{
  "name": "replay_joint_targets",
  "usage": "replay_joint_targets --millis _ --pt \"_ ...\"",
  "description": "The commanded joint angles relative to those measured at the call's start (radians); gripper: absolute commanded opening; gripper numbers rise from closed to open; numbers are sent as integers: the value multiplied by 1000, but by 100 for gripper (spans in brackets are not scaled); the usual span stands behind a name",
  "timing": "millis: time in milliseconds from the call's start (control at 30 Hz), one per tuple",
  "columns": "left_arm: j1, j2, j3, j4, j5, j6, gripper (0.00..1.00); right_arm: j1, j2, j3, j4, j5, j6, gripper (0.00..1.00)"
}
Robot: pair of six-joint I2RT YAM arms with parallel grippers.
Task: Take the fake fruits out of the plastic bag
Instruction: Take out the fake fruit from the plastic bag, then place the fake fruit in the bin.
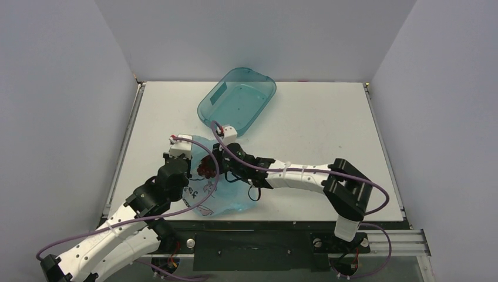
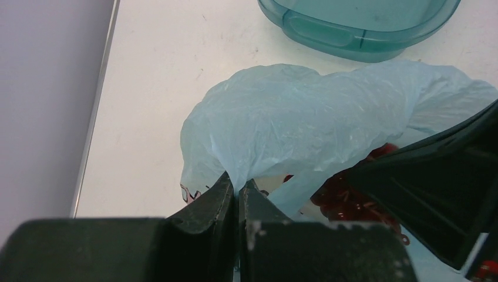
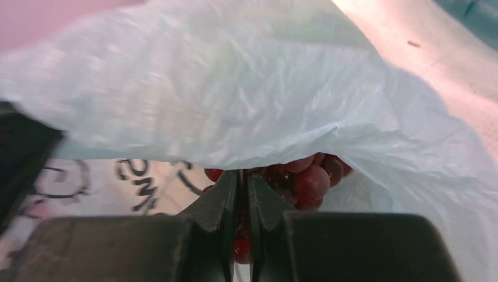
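Observation:
The light blue plastic bag (image 1: 218, 197) lies crumpled at the near left of the table. My left gripper (image 1: 192, 157) is shut on a pinch of its upper film (image 2: 239, 182) and holds it raised. My right gripper (image 1: 216, 166) reaches in under the raised film from the right. In the right wrist view it (image 3: 242, 176) is shut on the dark red bunch of grapes (image 3: 308, 179), with only a thin gap between the jaws. The grapes also show in the top view (image 1: 205, 169) and the left wrist view (image 2: 346, 197). The two green round fruits are hidden.
A rigid teal transparent tub (image 1: 238, 97) lies tilted at the back centre of the white table (image 1: 329, 129); its rim shows in the left wrist view (image 2: 358, 29). Grey walls enclose the table on three sides. The two arms meet closely over the bag.

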Motion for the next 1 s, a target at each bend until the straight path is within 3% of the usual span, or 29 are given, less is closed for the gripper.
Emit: replay_joint_targets --millis 0,300,567,967 --pt "-42 -22 39 -1 -67 -32 0 -3 -124 -9 56 -21 9 0" --pt "-129 -91 30 1 -160 -21 0 19 -240 -35 54 -48 40 0" --pt "-133 -99 32 -4 -188 -12 0 24 -406 -42 -151 -111 -31 0" --pt "-133 -40 41 -13 -198 -3 0 -4 -669 -8 -312 -122 -129 0"
